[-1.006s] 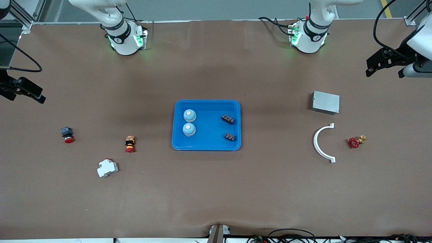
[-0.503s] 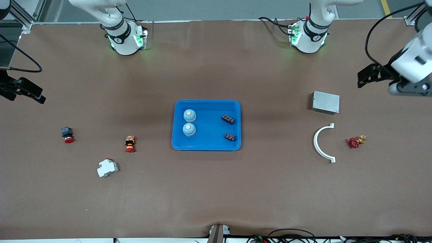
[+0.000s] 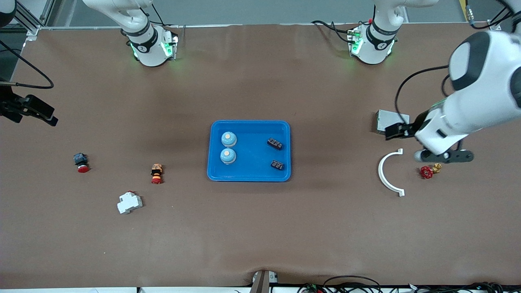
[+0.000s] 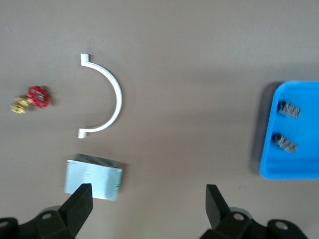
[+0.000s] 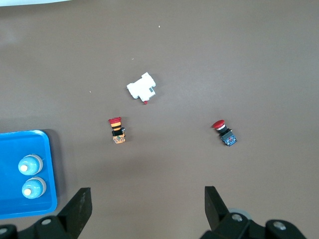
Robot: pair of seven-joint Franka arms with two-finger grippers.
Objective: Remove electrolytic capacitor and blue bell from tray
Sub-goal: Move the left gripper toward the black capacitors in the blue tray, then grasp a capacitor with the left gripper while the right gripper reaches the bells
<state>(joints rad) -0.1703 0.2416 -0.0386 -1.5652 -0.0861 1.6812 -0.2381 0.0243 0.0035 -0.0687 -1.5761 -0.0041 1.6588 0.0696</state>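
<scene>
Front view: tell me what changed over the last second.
The left arm swung in from the table's edge; its left gripper, open and empty, now hangs over the grey metal box. The right gripper barely shifted, waiting at its own end. The blue tray with its two bells and two capacitors stayed put.

Left arm bent in from its base toward its own end of the table, white forearm angled down, left gripper (image 4: pixel 145 201) held in the air with fingers (image 4: pixel 79 204) spread wide and nothing between them. Right arm out at its own end of the table, waiting, right gripper (image 5: pixel 144 204) aloft with fingers (image 5: pixel 213 201) likewise parted and empty.
</scene>
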